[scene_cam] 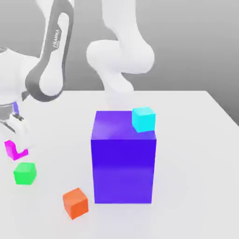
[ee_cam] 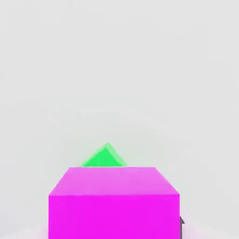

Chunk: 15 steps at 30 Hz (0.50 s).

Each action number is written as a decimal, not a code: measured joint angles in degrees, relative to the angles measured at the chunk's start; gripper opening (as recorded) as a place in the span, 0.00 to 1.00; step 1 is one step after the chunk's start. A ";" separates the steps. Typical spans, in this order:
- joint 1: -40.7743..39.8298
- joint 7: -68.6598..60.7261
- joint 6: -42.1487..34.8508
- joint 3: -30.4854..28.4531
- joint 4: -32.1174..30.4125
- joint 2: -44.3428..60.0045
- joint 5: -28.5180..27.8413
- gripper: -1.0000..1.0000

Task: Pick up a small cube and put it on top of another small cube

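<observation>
The small magenta cube (scene_cam: pixel 10 149) is low over the white table at the exterior view's left. My gripper (scene_cam: pixel 17 147) comes down on it from above and is shut on it, and a white finger hides part of its face. In the hand view the magenta cube (ee_cam: pixel 114 200) is very close, with a dark sliver of a fingertip (ee_cam: pixel 181 223) at its side. The small green cube (scene_cam: pixel 24 173) rests on the table just in front of the held cube. Its corner, the green cube (ee_cam: pixel 105 158), pokes out from behind the magenta one.
A big blue block (scene_cam: pixel 123 161) stands mid-table with a cyan cube (scene_cam: pixel 143 119) on its top corner. An orange cube (scene_cam: pixel 75 202) lies in front of the block's left side. The white table (scene_cam: pixel 196 154) stretches to the exterior view's right.
</observation>
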 joint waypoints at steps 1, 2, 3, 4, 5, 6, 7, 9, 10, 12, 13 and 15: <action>-0.54 -1.39 1.23 0.93 0.05 1.49 1.96 0.00; -1.30 -2.74 2.47 2.06 0.11 3.01 3.86 0.00; -1.94 -3.71 3.39 2.97 0.15 4.12 5.21 1.00; -1.94 -3.71 3.39 2.97 0.15 4.12 5.21 1.00; -1.94 -3.71 3.39 2.97 0.15 4.12 5.21 1.00; -1.94 -3.71 3.39 2.97 0.15 4.12 5.21 1.00; -1.94 -3.71 3.39 2.97 0.15 4.12 5.21 1.00; -2.24 -4.21 3.86 3.41 0.17 4.68 5.92 1.00; -2.04 -3.76 3.47 3.07 0.15 4.18 5.28 1.00; -1.33 -1.62 1.63 1.77 0.03 1.87 2.30 1.00; -1.12 -0.33 0.50 1.20 -0.04 0.46 0.49 1.00; -1.19 2.24 -1.87 0.40 -0.22 -2.43 -3.07 1.00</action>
